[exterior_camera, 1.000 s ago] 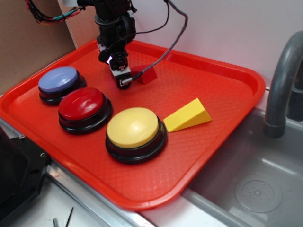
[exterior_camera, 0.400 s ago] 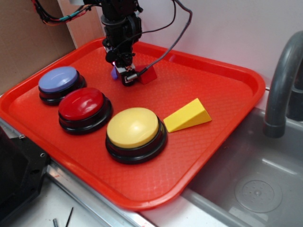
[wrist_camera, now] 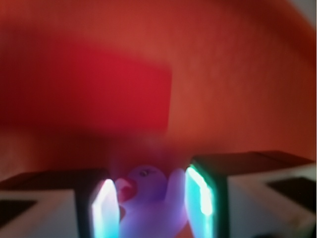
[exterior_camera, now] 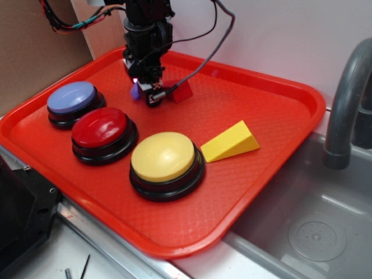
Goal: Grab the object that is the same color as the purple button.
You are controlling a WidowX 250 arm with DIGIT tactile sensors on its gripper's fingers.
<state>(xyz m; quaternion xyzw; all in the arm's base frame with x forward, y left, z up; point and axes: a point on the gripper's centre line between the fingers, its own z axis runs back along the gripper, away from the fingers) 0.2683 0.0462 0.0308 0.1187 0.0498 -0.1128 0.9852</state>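
The object [wrist_camera: 147, 201] is a tiny purple toy duck with a red beak. In the wrist view it sits between my two lit fingers [wrist_camera: 200, 196], touching both. From outside, the object [exterior_camera: 135, 91] shows as a purple speck at the left of my gripper [exterior_camera: 145, 94], at the back of the tray. My gripper [wrist_camera: 151, 198] is shut on it. The purple button [exterior_camera: 72, 97], lavender-blue on a black base, stands at the tray's left, apart from the gripper.
A red wedge [exterior_camera: 183, 92] lies just right of the gripper. A red button [exterior_camera: 100, 127], a yellow button [exterior_camera: 163, 156] and a yellow wedge [exterior_camera: 231, 141] share the red tray [exterior_camera: 302, 125]. A grey faucet [exterior_camera: 346, 99] and sink [exterior_camera: 314, 232] are at right.
The gripper stayed at about the same height and shifted only slightly. The purple object, hidden a second ago, now shows beside the fingers and moved left with them.
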